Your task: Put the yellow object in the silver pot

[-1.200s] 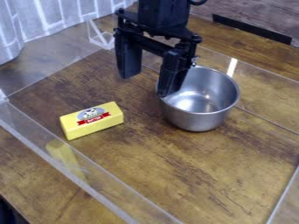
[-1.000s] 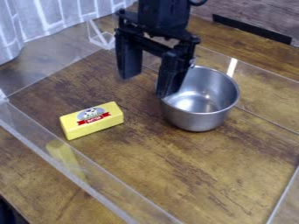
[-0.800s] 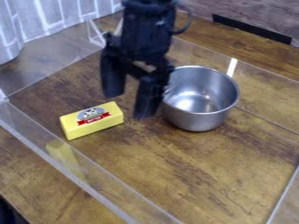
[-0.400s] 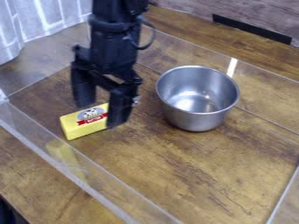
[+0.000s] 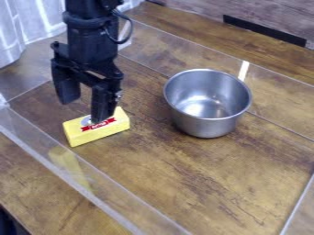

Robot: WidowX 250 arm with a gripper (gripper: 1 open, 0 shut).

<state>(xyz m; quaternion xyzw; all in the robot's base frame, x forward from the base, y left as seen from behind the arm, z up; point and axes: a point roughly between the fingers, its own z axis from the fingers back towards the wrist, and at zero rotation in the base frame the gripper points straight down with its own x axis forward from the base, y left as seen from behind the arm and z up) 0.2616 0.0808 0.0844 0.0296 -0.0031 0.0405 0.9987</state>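
Observation:
The yellow object [image 5: 95, 130], a small block with a red-and-white label on top, lies on the wooden table at the left. My gripper [image 5: 81, 101] hangs right above it, pointing down, open, its two black fingers spread over the block's far end with nothing between them. I cannot tell whether the fingertips touch the block. The silver pot [image 5: 207, 102] stands upright and empty to the right of the block, well apart from the gripper.
A clear plastic wall [image 5: 73, 174] runs along the table's front-left edge, close to the block. More clear panels stand at the back left. Bare wood [image 5: 208, 174] lies in front of the pot.
The gripper has moved from beside the pot leftward and down until it hangs over the yellow block, staying open. The block and the pot have not moved.

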